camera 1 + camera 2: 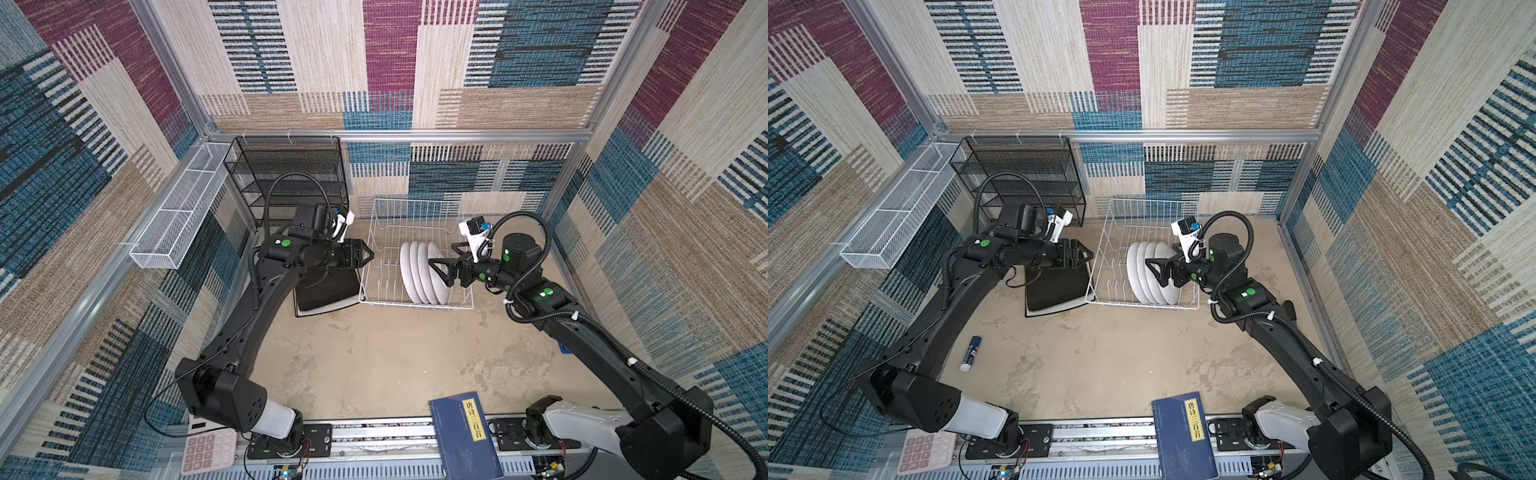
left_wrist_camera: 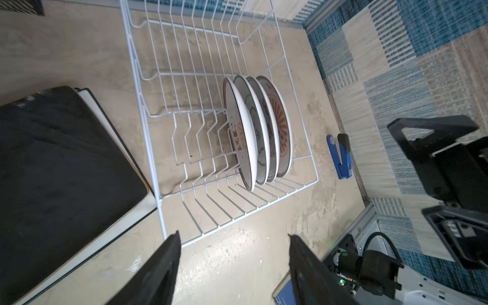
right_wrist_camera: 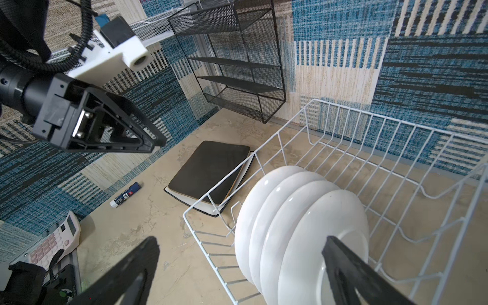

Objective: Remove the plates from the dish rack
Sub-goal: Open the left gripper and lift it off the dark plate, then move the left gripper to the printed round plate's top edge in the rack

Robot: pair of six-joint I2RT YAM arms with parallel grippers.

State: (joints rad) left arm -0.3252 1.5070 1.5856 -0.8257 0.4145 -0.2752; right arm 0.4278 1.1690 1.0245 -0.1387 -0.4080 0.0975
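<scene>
The white wire dish rack [image 1: 415, 306] [image 1: 1142, 306] [image 2: 148, 148] [image 3: 330, 111] stands at the back middle of the table. Several round white plates [image 1: 419, 270] [image 1: 1144, 272] [image 2: 260, 132] [image 3: 303, 224] stand upright at its right end. A black square plate [image 1: 328, 291] [image 1: 1054, 286] [image 2: 60, 163] [image 3: 208, 169] lies on a white square plate [image 1: 328, 309] [image 2: 105, 232], left of the rack. My left gripper [image 1: 368, 257] [image 1: 1086, 255] [image 2: 235, 237] hovers open over the rack's left edge, holding nothing. My right gripper [image 1: 440, 253] [image 1: 1158, 254] [image 3: 240, 239] is wide open beside the nearest round plate.
A black mesh shelf unit [image 1: 291, 174] stands at the back left, and a long white mesh trough [image 1: 178, 216] hangs on the left wall. A blue book [image 1: 465, 436] and a pink calculator [image 1: 208, 451] lie at the front edge. A glue stick [image 1: 970, 353] lies front left, a blue stapler [image 2: 340, 158] right of the rack.
</scene>
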